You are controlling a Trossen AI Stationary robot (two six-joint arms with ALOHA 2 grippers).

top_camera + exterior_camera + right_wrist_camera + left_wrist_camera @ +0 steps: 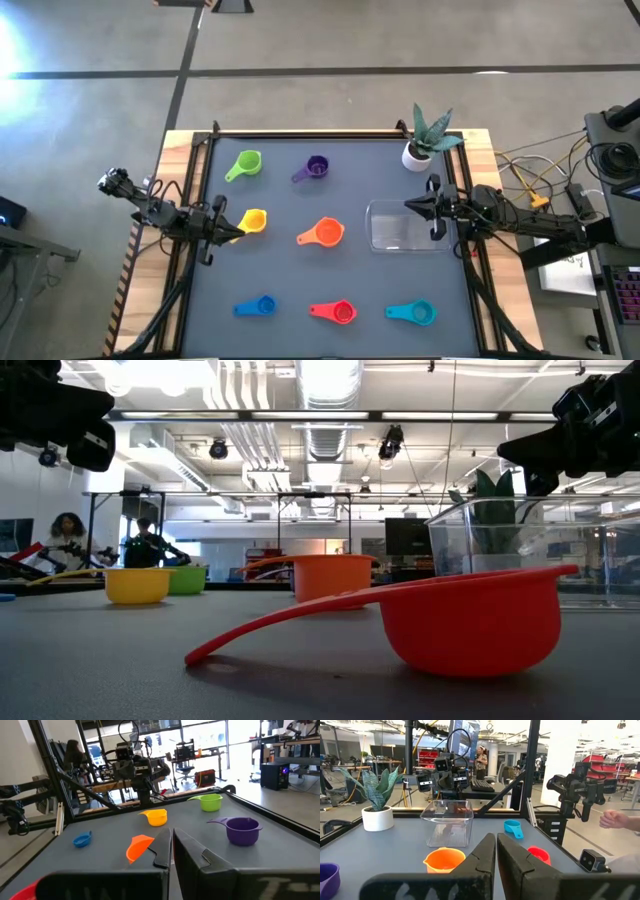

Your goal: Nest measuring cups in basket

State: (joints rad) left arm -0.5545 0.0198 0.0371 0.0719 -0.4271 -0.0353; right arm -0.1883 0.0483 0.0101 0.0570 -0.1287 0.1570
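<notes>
Several measuring cups lie apart on the dark mat, each resting on its bowl: green (245,164), purple (314,168), yellow (252,221), orange (324,233), blue (258,306), red (336,312), teal (415,313). The clear basket (408,226) stands at the right with nothing in it. My left gripper (236,229) hangs shut at the mat's left edge, level, above and beside the yellow cup. My right gripper (411,205) hangs shut at the right edge, level, over the basket's far rim. In the wrist views both pairs of fingers (496,851) (171,845) are closed on nothing.
A white pot with a spiky plant (418,152) stands at the mat's far right corner, just beyond the basket. A black frame rail (330,133) runs round the mat. Cables (540,195) lie off the table to the right. People show in the room behind.
</notes>
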